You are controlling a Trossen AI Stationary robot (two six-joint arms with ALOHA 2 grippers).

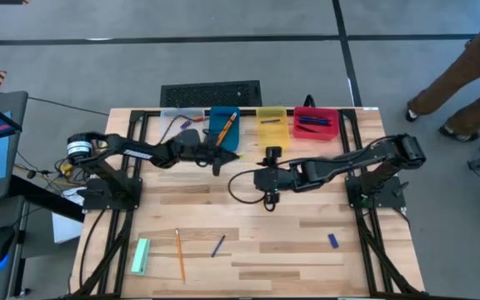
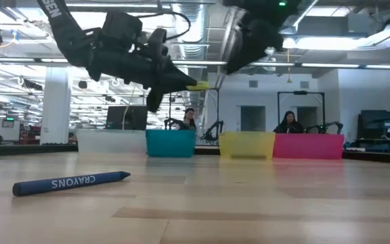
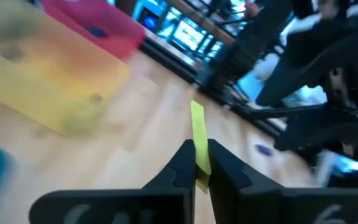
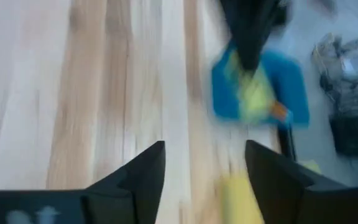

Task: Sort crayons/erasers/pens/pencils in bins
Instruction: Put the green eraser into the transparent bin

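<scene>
two dark robot arms meet above a wooden table (image 1: 307,242), near four bins lined along its far edge: clear (image 1: 179,116), blue (image 1: 223,123), yellow (image 1: 272,123) and red (image 1: 316,122). the left gripper (image 3: 196,171) has its fingers pinched on a thin yellow crayon (image 3: 198,140), held in the air just in front of the blue bin. the right gripper (image 4: 202,165) hovers beside it, fingers spread wide and empty (it looks like a handover between arms). a blue crayon (image 2: 70,183), a pencil (image 1: 179,253) and a green eraser (image 1: 141,255) lie at the near side. to finish well, carry the yellow crayon level over the bin that takes crayons, lower it inside the rim, then release.
</scene>
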